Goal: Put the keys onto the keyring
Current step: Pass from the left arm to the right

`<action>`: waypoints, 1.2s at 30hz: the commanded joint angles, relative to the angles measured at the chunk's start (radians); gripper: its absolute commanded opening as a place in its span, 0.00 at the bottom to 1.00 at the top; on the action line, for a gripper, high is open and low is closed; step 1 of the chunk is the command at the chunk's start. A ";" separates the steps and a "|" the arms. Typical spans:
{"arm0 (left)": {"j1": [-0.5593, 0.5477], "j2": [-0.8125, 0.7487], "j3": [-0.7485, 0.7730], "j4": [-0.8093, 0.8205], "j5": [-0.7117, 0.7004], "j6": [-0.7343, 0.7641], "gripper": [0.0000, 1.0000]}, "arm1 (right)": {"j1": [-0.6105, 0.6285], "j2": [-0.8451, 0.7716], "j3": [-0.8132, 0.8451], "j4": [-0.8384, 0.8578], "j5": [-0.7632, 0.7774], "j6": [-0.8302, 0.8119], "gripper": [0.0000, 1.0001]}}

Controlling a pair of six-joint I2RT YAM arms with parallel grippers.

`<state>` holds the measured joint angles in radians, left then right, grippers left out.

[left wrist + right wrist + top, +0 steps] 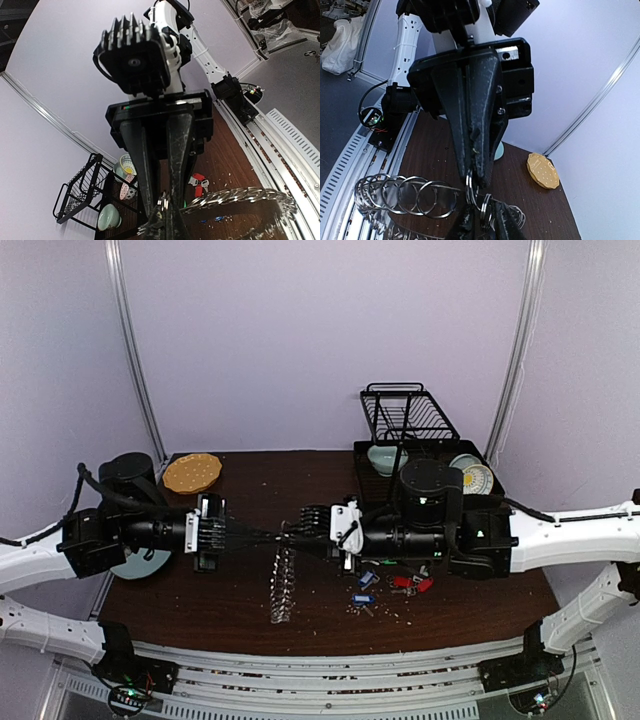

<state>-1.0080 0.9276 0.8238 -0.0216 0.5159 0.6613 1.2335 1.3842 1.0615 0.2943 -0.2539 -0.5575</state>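
From above, the left gripper (270, 535) and right gripper (300, 527) meet tip to tip at mid-frame. Their dark fingers merge there, so the grip point is hard to read. The keyring (282, 585), a chain of small silver rings, trails from that spot toward lower centre over the brown table (240, 490). The keys (366, 580), with blue and red tags, lie right of it, partly under the right arm. A pale plate (140, 565) is half hidden under the left arm, and a gold disc (192, 472) and black wire rack (410, 412) stand at the back. In the left wrist view, the right gripper's tapered fingers fill the centre with a ring at their tips, and the chain arcs right, blurred. In the right wrist view, the left gripper is pinched closed on a ring. The right fingers, cut off at the bottom edge, flank another ring; whether they clamp it I cannot tell.
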 commanded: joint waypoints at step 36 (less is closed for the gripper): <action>0.001 0.005 -0.014 0.095 -0.021 -0.014 0.00 | 0.015 -0.004 0.031 -0.010 0.019 -0.004 0.11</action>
<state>-1.0080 0.9409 0.8150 -0.0021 0.4934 0.6559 1.2407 1.3655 1.0615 0.2821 -0.2684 -0.5716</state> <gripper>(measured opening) 0.006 0.125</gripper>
